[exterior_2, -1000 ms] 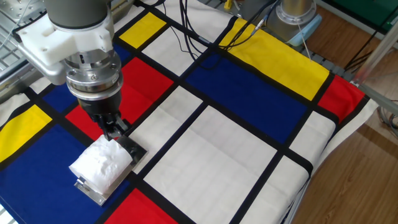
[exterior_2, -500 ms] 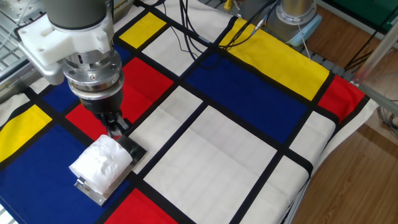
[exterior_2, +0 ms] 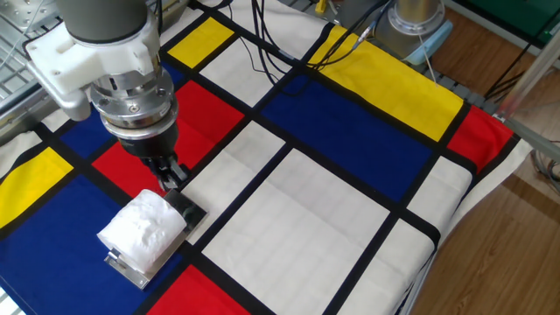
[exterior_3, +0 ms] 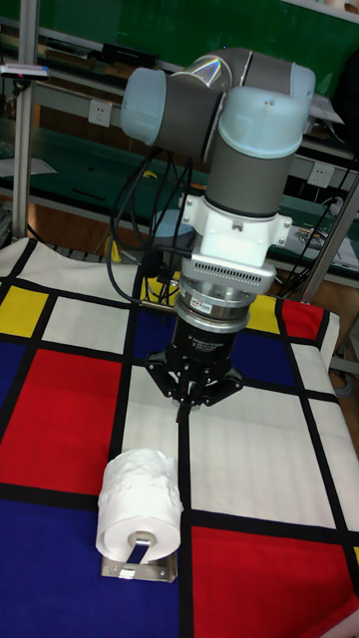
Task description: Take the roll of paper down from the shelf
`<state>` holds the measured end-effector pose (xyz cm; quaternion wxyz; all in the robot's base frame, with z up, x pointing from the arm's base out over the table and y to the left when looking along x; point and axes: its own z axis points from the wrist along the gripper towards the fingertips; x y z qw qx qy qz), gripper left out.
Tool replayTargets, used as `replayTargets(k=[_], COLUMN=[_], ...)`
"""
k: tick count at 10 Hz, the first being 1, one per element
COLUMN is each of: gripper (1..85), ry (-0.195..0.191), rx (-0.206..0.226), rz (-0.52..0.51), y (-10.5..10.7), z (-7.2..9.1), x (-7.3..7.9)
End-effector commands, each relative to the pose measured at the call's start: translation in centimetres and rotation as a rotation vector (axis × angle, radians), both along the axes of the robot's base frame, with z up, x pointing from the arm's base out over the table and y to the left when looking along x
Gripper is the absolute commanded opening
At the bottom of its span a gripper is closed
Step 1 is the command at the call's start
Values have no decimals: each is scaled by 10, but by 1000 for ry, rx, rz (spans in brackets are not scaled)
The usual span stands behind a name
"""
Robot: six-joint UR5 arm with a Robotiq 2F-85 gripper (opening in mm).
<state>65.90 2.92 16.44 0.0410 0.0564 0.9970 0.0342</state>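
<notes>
The roll of paper [exterior_2: 143, 233] is white and bumpy and lies on its side on the shelf [exterior_2: 129, 269], a small shiny metal stand near the table's front left corner. The tall fixed view shows the hollow core of the roll of paper [exterior_3: 140, 496] facing the camera, with the shelf [exterior_3: 140, 571] under it. A dark fitting [exterior_2: 187, 211] sticks out behind the roll. My gripper [exterior_2: 171, 174] hangs just behind and above the roll, apart from it. Its fingers meet in a point [exterior_3: 188, 402], shut and holding nothing.
A cloth of red, blue, yellow and white blocks [exterior_2: 315, 201] covers the table. Black cables [exterior_2: 289, 52] lie across its far side by a metal post base [exterior_2: 416, 22]. The table's right edge [exterior_2: 455, 227] drops to a wooden floor.
The gripper has shifted slightly to the right and away from the roll. The roll and shelf have not moved.
</notes>
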Motion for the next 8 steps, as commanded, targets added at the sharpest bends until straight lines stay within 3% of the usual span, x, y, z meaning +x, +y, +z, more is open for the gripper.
replayTargets(k=[1,3,5,8], gripper=[553,530,477,477], ry=[9,27,35,20], rx=[31,25,17,14], rz=[10,20,44,99], y=[7,1,-7,-7], z=[-6,-4,8,8], x=[7,2,-20,-18])
